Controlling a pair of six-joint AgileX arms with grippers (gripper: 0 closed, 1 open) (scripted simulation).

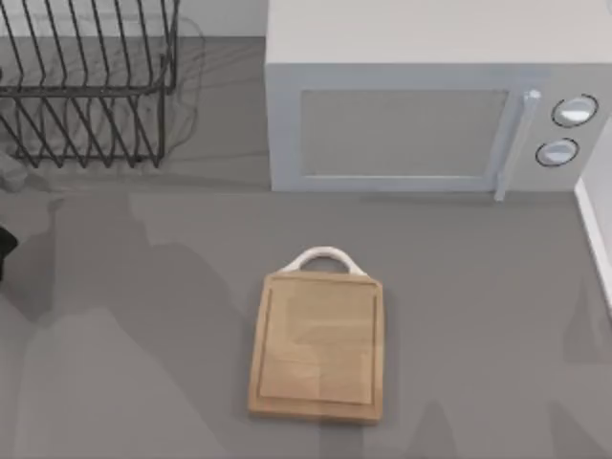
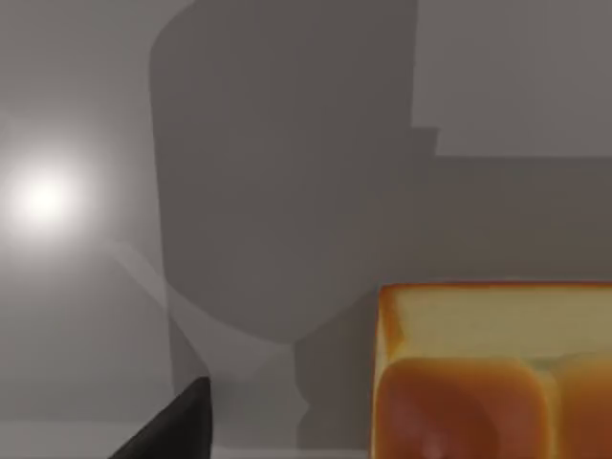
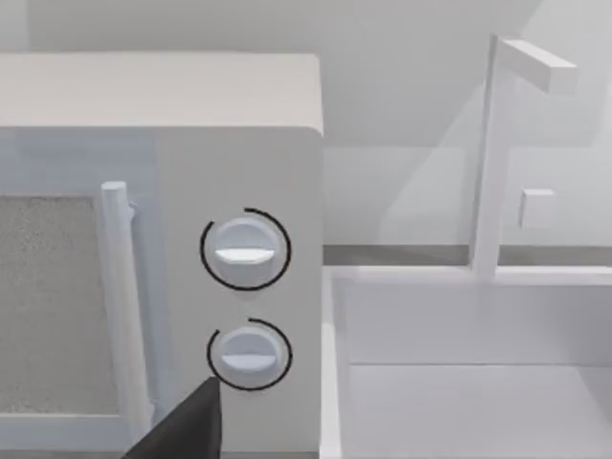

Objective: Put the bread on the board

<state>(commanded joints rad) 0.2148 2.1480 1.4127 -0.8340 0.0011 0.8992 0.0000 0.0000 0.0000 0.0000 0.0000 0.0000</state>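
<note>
The bread (image 2: 492, 373) appears in the left wrist view as a blocky chunk with a glossy, rounded orange-brown crust and a paler yellow, matte face above it, lying on the smooth grey worktop (image 2: 287, 191). A dark, pointed fingertip (image 2: 172, 430) of the left gripper juts into that view just beside the bread, apart from it with a strip of bare worktop between them; how far that gripper is spread I cannot tell, and nothing is seen in its hold.

The board (image 1: 317, 347) lies flat near the middle of the worktop in the top view, a rectangle of light wood with a faint grain, a shallow groove running round its border, and a white loop handle (image 1: 324, 258) at the short end facing the microwave (image 1: 430, 96). Its surface is bare.

The microwave is a boxy pale-grey unit with a frosted door panel, a slim vertical bar handle and two round dials (image 3: 246, 251). A black wire dish rack (image 1: 86, 86) stands at the back left. In the right wrist view a dark fingertip (image 3: 186, 426) of the right gripper sits before the dials, beside a white sink basin (image 3: 469, 382) with an angular tap; its spread cannot be told either
</note>
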